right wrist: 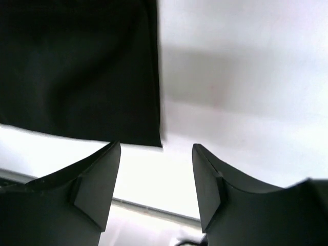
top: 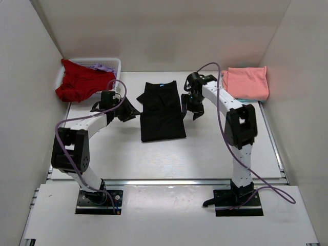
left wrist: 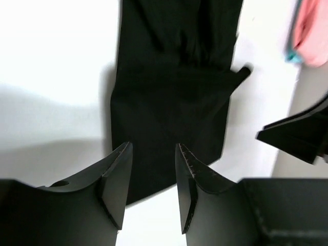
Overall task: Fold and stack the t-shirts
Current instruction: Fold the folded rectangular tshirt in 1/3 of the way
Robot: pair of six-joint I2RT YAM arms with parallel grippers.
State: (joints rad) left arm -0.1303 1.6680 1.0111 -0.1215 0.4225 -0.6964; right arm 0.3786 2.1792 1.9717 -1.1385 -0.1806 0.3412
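Likely soft and light, the black shirt lies folded lengthwise mid-bench. The left end effector and right end effector flank it, both spread and empty. Limp cloth will sag, so I would pinch its two near-edge corners.

Black t-shirt: only one corner shows in the right wrist view, the rest lying past the top and left edges; in the left wrist view one end runs out past the upper edge. Salmon-pink t-shirt: blurred, cropped at the right edge. Teal edge beneath it: unidentifiable. Red t-shirt: hides much of the white basket. Light-blue label: too small to read.
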